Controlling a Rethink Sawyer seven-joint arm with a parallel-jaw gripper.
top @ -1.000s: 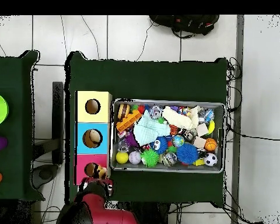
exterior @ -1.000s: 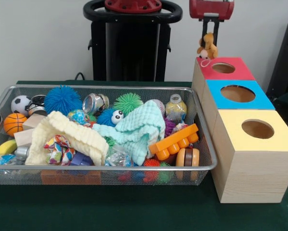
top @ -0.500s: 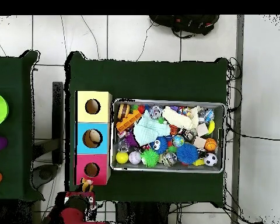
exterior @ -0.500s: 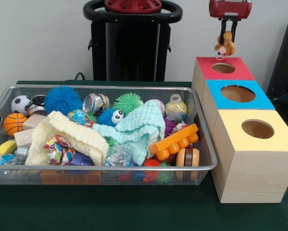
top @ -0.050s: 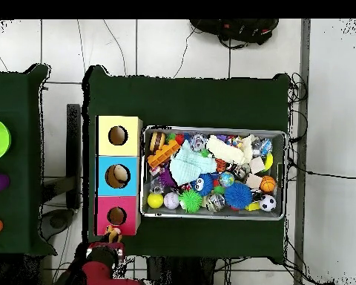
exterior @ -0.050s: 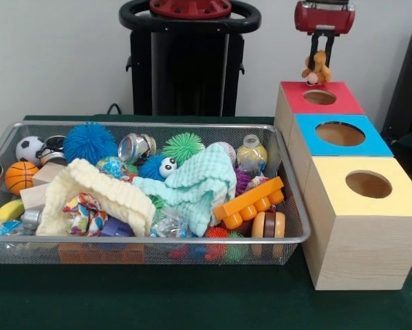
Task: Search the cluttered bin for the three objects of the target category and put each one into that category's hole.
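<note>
The claw [exterior @ -0.050s: 320, 60] is seen closed on a small orange-brown plush toy [exterior @ -0.050s: 317, 69], which hangs from it just behind and above the red box [exterior @ -0.050s: 298, 98], close to that box's round hole [exterior @ -0.050s: 320, 97] but not yet over it; in the overhead view the toy [top @ -0.050s: 111, 232] is likewise found just beyond the red box's edge on the robot's side. The toy is therefore judged to be in transit towards a drop, with the release still to be made once the claw is brought over the opening. Beside the red box a blue box [exterior @ -0.050s: 371, 143] and a yellow box [exterior @ -0.050s: 398, 192] are lined up, something pale being visible inside the blue one's hole from above, though what it is cannot be told. Further out, the wire bin [exterior @ -0.050s: 157, 240] is set on the green tabletop [exterior @ -0.050s: 192, 295], still crowded: a mint cloth [exterior @ -0.050s: 199, 182], a cream cloth [exterior @ -0.050s: 99, 192], a blue spiky ball [exterior @ -0.050s: 89, 141], an orange brick [exterior @ -0.050s: 250, 199] and a small basketball [exterior @ -0.050s: 20, 177]. How many target objects remain buried there cannot be judged.
</note>
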